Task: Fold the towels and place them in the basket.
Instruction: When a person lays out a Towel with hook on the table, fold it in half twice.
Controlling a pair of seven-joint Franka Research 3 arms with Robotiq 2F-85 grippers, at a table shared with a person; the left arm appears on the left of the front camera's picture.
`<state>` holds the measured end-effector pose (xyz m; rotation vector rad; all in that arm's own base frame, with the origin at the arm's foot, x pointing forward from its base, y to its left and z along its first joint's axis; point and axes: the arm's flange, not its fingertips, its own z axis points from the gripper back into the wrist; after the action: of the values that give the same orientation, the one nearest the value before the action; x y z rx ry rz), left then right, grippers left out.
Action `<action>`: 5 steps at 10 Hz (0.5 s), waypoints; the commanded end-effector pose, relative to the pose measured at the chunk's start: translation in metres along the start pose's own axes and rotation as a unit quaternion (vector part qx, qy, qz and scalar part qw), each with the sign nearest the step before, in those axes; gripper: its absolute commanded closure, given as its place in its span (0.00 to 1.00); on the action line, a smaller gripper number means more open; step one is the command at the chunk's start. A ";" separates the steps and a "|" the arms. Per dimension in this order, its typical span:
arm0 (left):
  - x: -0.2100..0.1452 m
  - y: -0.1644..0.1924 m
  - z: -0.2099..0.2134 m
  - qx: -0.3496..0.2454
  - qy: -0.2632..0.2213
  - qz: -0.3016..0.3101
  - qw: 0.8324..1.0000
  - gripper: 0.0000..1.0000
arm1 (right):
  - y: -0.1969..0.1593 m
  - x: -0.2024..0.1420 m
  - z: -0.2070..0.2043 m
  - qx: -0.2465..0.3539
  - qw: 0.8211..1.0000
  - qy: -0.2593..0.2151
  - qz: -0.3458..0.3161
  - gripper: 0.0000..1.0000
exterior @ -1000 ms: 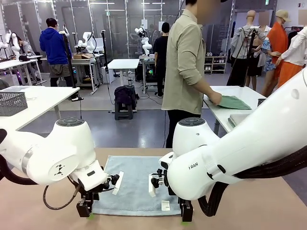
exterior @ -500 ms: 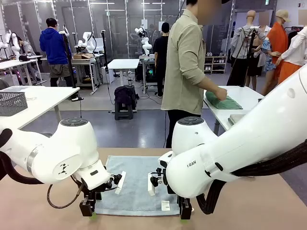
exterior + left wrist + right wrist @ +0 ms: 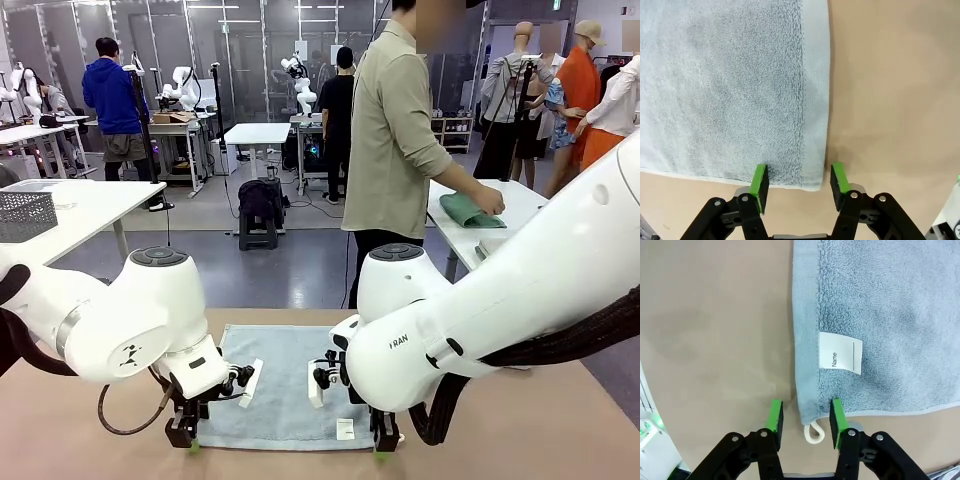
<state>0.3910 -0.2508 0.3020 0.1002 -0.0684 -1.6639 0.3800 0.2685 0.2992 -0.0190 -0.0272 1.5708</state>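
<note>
Straddling two near corners of the towel (image 3: 285,385), lying flat by the table's (image 3: 560,430) far edge, with left gripper (image 3: 799,174) and right gripper (image 3: 805,410), both jaws open. Risking pinching only the loop (image 3: 813,432) and losing the cloth.

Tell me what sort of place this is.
Probably a robotics lab or test hall, not a home: white work tables in an open room, a person handling a green cloth at one, a towel laid flat on the brown table.
</note>
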 end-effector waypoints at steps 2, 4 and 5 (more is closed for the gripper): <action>0.007 0.005 -0.006 0.019 0.010 0.006 1.000 0.36 | -0.003 0.001 -0.004 -0.012 1.000 0.015 0.002 0.51; 0.007 0.005 -0.005 0.018 0.013 0.008 1.000 0.36 | -0.003 0.001 -0.005 -0.015 1.000 0.017 0.001 0.51; 0.007 0.004 -0.005 0.020 0.018 0.007 1.000 0.44 | -0.004 0.001 -0.006 -0.013 1.000 0.016 0.002 0.51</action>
<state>0.3909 -0.2521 0.3025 0.1147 -0.0687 -1.6621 0.3813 0.2665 0.2980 -0.0372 -0.0216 1.5867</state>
